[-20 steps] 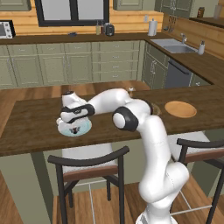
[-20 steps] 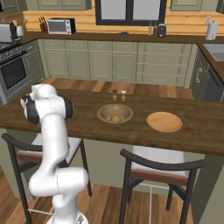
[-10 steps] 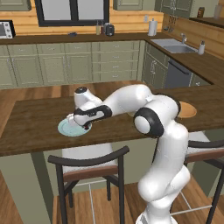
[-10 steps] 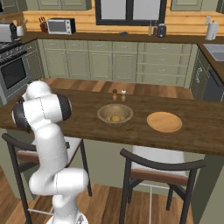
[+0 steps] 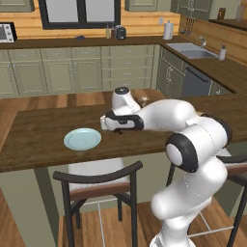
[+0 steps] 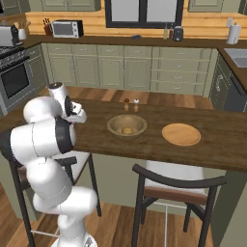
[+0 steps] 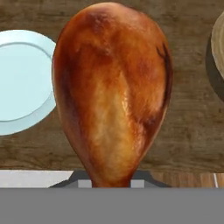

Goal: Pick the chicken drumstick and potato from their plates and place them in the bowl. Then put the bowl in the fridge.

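My gripper hangs above the wooden counter, just right of the pale blue-green plate, and is shut on the chicken drumstick. The reddish-brown drumstick stands large in the hand view, meaty end up, hiding the fingertips. To its left lies the blue-green plate, with nothing on it, and the bowl's rim shows at the right edge. In the right base view the wooden bowl holds the yellowish potato. The orange-tan plate lies to its right. The fridge is out of view.
Two small shakers stand behind the bowl. Bar stools sit along the counter's near edge, one of them below the blue-green plate. My own white arm reaches over the counter left of the bowl.
The gripper has lifted off the blue-green plate and swung right with the drumstick in it. The plate now lies bare.
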